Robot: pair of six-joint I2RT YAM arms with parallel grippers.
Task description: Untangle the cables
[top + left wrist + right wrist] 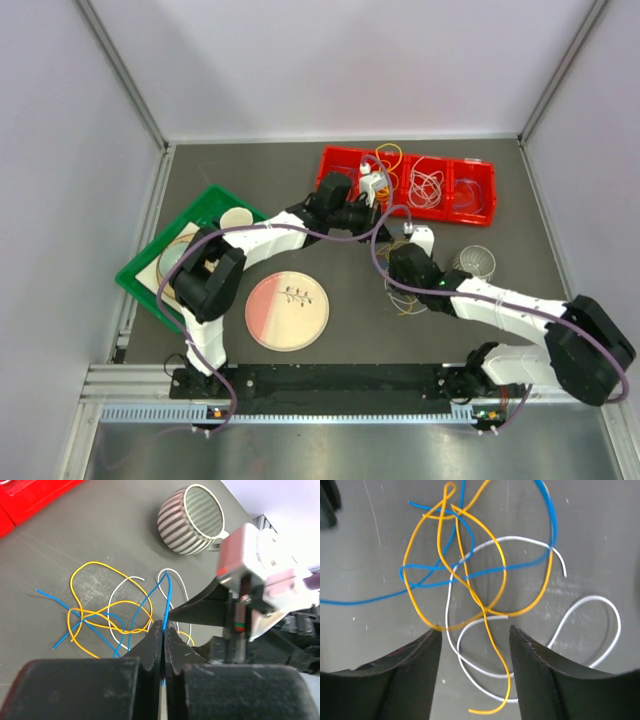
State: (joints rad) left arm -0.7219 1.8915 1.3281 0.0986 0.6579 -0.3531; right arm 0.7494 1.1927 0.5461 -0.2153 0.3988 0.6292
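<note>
Cables (405, 298): thin yellow wire (97, 563), blue wire (168, 592) and white wire (595, 598), found tangled in loose loops on the dark desk (250, 190), right of its centre, near the striped cup (192, 517). The blue wire is pinched between the left jaws, which are pressed together on it. The right jaws are closing just above the tangle, with loops seen between them.

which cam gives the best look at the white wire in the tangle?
Right wrist. The thin white-grey wire lies close below, both loops and an end traceable. Left wrist shows the wire smaller, partly hidden by the left end effector. Top external: only a tiny tangle, white just distinguishable.
</note>
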